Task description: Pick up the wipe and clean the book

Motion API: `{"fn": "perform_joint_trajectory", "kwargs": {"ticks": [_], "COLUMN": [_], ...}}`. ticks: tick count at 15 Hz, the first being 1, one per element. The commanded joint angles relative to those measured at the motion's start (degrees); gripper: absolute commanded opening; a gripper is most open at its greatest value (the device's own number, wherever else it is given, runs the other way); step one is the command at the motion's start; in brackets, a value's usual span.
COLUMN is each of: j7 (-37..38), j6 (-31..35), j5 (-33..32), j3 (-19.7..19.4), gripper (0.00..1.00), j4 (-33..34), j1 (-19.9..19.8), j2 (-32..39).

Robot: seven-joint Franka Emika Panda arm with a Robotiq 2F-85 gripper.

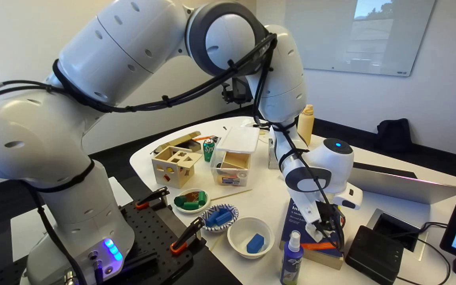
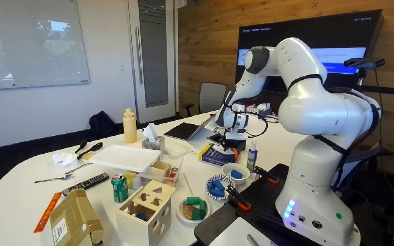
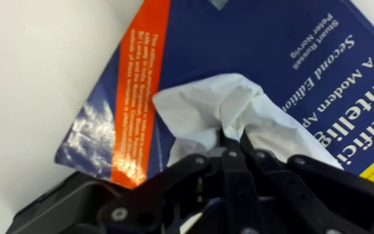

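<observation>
The book (image 3: 213, 39) is dark blue with an orange stripe and a yellow band. It lies flat on the table and also shows in both exterior views (image 1: 294, 217) (image 2: 210, 158). The wipe (image 3: 193, 104) is a white crumpled tissue spread over the book's cover. It also shows in both exterior views (image 1: 315, 233) (image 2: 220, 149). My gripper (image 3: 234, 135) is shut on the middle of the wipe, low over the book. Its fingertips are partly hidden by the folds. In an exterior view the gripper (image 2: 228, 147) points down over the book.
A purple spray bottle (image 1: 291, 259) stands close to the book. A white bowl (image 1: 236, 241) with a blue block is beside it. A black box (image 1: 374, 253) with cables lies on the book's other side. A laptop (image 2: 183, 131) and a tissue box (image 2: 154, 145) stand farther back.
</observation>
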Motion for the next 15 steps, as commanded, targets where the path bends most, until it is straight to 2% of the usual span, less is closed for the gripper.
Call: {"fn": "perform_joint_trajectory", "kwargs": {"ticks": [1, 8, 10, 15], "j7": [0.8, -3.1, -2.6, -0.2], "j6": [3.0, -0.4, -3.7, -9.3], "j5": [-0.1, -2.2, -2.2, -0.9], "j3": [0.2, 5.0, 5.2, 1.9], "gripper": [0.01, 0.01, 0.01, 0.01], "j4": [-0.6, -1.3, -2.4, -6.0], "j1": [-1.1, -2.5, -2.1, -0.7], "j2": [0.6, -0.7, -1.7, -4.8]}}
